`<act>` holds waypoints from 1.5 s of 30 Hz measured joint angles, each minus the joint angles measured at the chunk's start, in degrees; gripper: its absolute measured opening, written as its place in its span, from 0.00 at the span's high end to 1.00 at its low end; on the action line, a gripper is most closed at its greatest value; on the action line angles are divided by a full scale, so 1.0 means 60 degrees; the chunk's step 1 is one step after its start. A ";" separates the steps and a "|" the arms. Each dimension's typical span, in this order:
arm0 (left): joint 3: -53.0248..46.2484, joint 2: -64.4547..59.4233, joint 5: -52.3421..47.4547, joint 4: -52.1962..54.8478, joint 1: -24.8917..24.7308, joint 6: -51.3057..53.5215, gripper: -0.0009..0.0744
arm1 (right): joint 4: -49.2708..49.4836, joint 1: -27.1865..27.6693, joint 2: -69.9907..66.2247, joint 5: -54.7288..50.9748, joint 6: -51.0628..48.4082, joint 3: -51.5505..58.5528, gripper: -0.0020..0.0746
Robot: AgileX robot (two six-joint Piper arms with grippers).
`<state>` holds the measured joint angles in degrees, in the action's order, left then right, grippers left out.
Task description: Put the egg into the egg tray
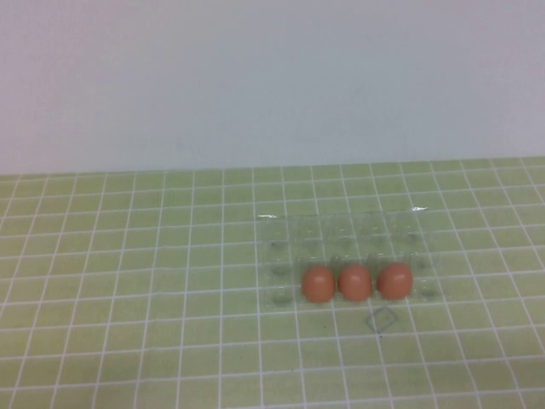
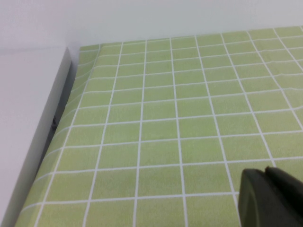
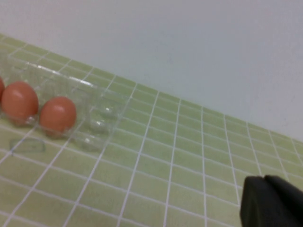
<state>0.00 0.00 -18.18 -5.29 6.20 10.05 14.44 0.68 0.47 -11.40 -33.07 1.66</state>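
Observation:
Three reddish-brown eggs point(image 1: 318, 284), point(image 1: 355, 282), point(image 1: 395, 279) sit side by side in the front row of cups of the clear egg tray point(image 1: 341, 223) at the middle right of the green grid mat. In the right wrist view two of the eggs point(image 3: 19, 101), point(image 3: 57, 115) show in the tray point(image 3: 102, 113), with empty cups beside them. My right gripper point(image 3: 263, 178) is shut and empty, well away from the tray. My left gripper point(image 2: 269, 170) is shut and empty over bare mat. Neither gripper shows in the high view.
A white wall runs along the back of the mat point(image 1: 128, 281). A white board point(image 2: 28, 118) borders the mat in the left wrist view. A small outlined square mark point(image 1: 382, 320) lies on the mat just in front of the tray.

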 joint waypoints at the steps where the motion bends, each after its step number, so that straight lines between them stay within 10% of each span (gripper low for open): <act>1: 0.0000 0.0000 0.0000 0.0000 0.0000 0.0000 0.99 | -0.0014 0.0022 0.0000 -0.0159 0.0000 0.0000 0.98; 30: 0.0000 0.0000 0.0000 0.0000 0.0000 0.0000 0.99 | 0.0168 0.0022 0.0000 -0.1799 0.0024 0.0000 0.98; 45: 0.0000 0.0000 0.0000 0.0000 0.0000 0.0000 0.99 | -0.2407 0.0022 0.0000 -0.1743 0.4926 0.0000 0.98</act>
<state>0.00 0.00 -18.18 -5.29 6.20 10.05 0.00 0.81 0.47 -21.86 -3.52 1.66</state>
